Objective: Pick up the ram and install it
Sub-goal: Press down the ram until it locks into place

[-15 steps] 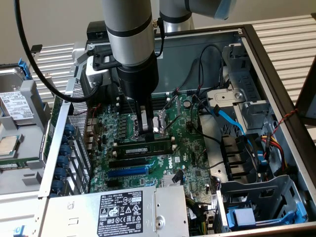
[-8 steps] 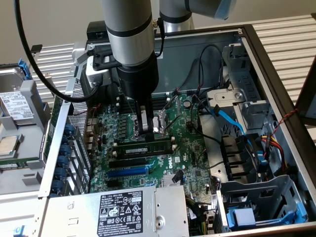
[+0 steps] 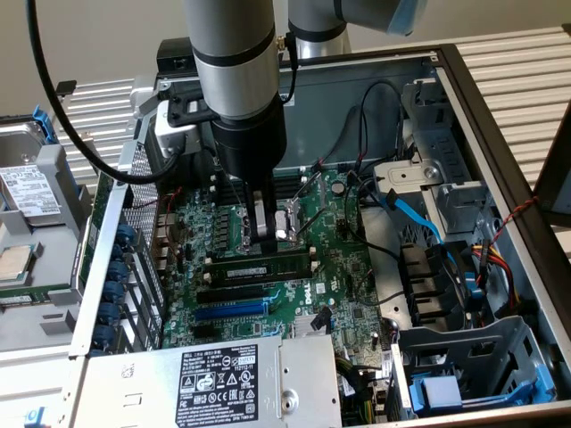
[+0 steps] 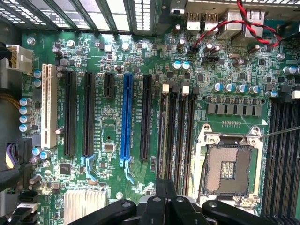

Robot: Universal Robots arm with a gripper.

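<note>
Claw: one, above motherboard, grip unclear | ram: one, seated | blue slot: one

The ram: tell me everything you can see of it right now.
The ram is a long, thin, dark circuit strip with black chips and a small pale label. It stands on edge on the green motherboard, next to the processor socket, running left to right across the exterior view. The tool, shut, hangs directly over its middle. I cannot tell whether it touches the strip's top edge.
</note>
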